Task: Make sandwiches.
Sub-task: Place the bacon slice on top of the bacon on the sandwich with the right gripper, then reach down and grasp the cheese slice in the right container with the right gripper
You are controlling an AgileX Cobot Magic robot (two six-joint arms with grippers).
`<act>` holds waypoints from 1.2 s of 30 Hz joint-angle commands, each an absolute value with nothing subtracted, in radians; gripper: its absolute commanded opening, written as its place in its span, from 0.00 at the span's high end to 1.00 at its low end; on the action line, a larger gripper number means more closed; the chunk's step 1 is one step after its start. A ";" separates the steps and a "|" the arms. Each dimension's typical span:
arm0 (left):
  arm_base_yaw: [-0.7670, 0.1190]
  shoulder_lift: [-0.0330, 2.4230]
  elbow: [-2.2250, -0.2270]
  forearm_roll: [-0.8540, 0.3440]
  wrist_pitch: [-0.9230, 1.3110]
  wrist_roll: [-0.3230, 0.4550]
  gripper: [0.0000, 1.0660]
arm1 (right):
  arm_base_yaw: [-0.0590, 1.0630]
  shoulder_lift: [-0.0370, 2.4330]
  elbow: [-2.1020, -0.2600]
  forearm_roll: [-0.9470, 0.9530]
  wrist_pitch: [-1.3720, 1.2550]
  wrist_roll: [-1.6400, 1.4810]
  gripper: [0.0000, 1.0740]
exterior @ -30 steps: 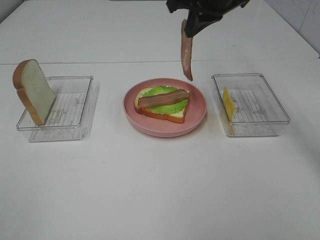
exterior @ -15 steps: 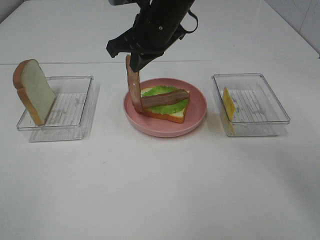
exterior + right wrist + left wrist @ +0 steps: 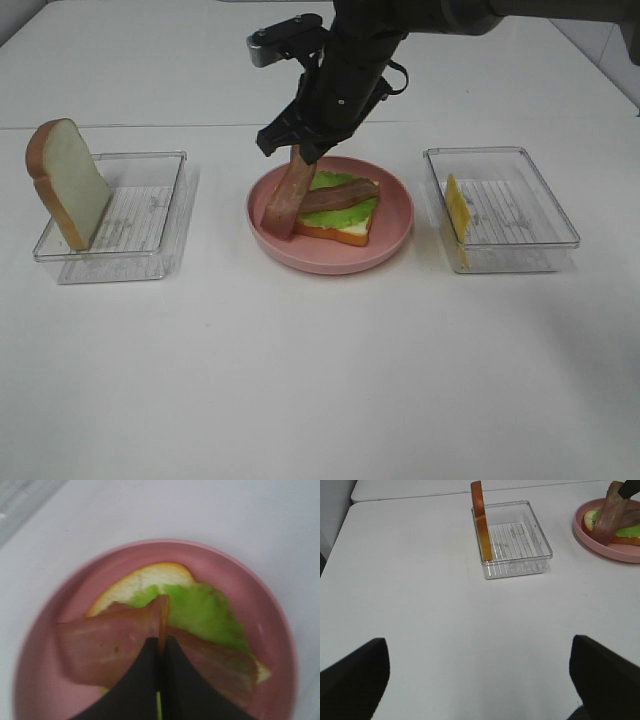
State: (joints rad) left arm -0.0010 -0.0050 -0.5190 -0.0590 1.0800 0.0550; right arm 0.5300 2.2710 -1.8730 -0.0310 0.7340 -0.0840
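Exterior high: my right claw [image 3: 300, 150] reaches across to the middle, over the pink plate [image 3: 330, 262]. It is clamped on the top end of a second bacon strip [image 3: 283, 203]. The strip hangs tilted, with its lower end down at the plate just beside the bread slice [image 3: 345, 230]; I can't tell if it touches. The open sandwich sits on the plate: bread slice, lettuce [image 3: 345, 212], then one bacon strip [image 3: 340, 193] flat across. A spare bread slice [image 3: 68, 180] stands on edge in the left tray [image 3: 150, 225]. A cheese square [image 3: 456, 212] leans on edge in the right tray [image 3: 520, 215]. Both trays sit well apart from the plate on the white table [image 3: 320, 380].

Left wrist: my left claw [image 3: 477, 647] is spread wide and holds nothing, hovering over bare table. Ahead are the left tray [image 3: 520, 545] with the spare bread slice [image 3: 481, 520] upright in it, and the plate edge [image 3: 600, 545].

Right wrist: my fingertips [image 3: 145, 680] are pinched together on the edge of the second bacon strip [image 3: 100, 650]. It drapes over the lettuce [image 3: 205, 610] and the first strip, directly above the sandwich on the plate [image 3: 280, 630].
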 commanded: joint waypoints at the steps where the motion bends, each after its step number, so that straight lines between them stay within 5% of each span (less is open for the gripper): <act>1: 0.001 -0.017 -0.518 -0.068 1.074 0.055 0.16 | 0.493 2.292 -1.870 -0.077 0.722 -0.075 1.00; 14: 0.001 -0.017 -0.518 -0.068 1.074 0.055 0.16 | 0.441 2.336 -1.870 -0.067 0.716 -0.079 0.99; 15: 0.001 -0.017 -0.518 -0.068 1.074 0.055 0.16 | 0.441 2.336 -1.870 -0.060 0.706 -0.076 0.94; 16: 0.001 -0.017 -0.518 -0.068 1.074 0.055 0.16 | 0.441 2.336 -1.870 -0.058 0.699 -0.076 0.77; 17: 0.001 -0.017 -0.518 -0.068 1.074 0.055 0.16 | 0.441 2.336 -1.870 -0.058 0.699 -0.076 0.77; 18: 0.001 -0.017 -0.518 -0.068 1.074 0.055 0.16 | 0.441 2.336 -1.870 -0.058 0.699 -0.076 0.52; 19: 0.001 -0.017 -0.518 -0.068 1.074 0.055 0.16 | 0.441 2.336 -1.870 -0.058 0.699 -0.076 0.52; 21: 0.001 -0.017 -0.518 -0.068 1.074 0.055 0.16 | 0.441 2.335 -1.870 -0.070 0.701 -0.079 0.13; 23: 0.001 -0.017 -0.518 -0.068 1.074 0.055 0.16 | 0.441 2.329 -1.871 -0.082 0.706 -0.080 0.07; 36: 0.001 -0.017 -0.518 -0.068 1.074 0.055 0.16 | 0.441 2.248 -1.921 -0.121 0.809 -0.075 0.08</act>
State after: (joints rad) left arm -0.0010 -0.0050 -0.5190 -0.0590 1.0800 0.0550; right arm 0.4450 2.2640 -1.9130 -0.1110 0.7920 -0.0830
